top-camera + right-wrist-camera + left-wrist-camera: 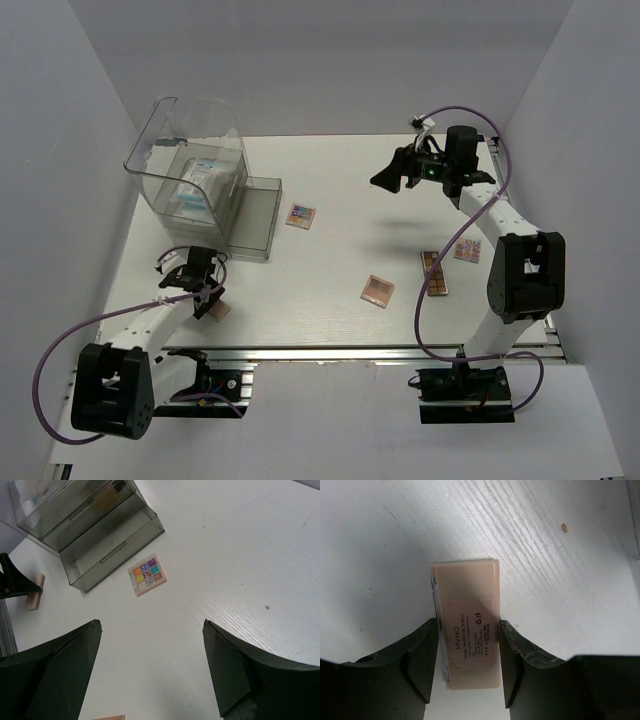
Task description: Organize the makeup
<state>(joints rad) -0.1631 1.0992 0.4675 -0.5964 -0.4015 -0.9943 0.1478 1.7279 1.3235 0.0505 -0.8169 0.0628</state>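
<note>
My left gripper (pixel 207 293) is shut on a peach-pink compact (pixel 467 630), its label side up, low over the table near the front left; both fingers (pixel 422 655) press its long sides. The compact also shows in the right wrist view (pixel 33 593). My right gripper (pixel 395 176) hangs open and empty, high over the back right. To the left of it lies a square palette of bright colours (pixel 147 575), also in the top view (pixel 300 215). A second peach compact (pixel 377 290), a long palette (pixel 434 272) and a small square palette (pixel 467 250) lie on the right half. A white-blue packet (pixel 193 195) lies inside the bin.
The large clear plastic bin (pixel 160 150) stands at the back left, with a low clear tray part (pixel 262 215) on its right side. It also shows in the right wrist view (pixel 112 542). White walls close in the table on the left, back and right.
</note>
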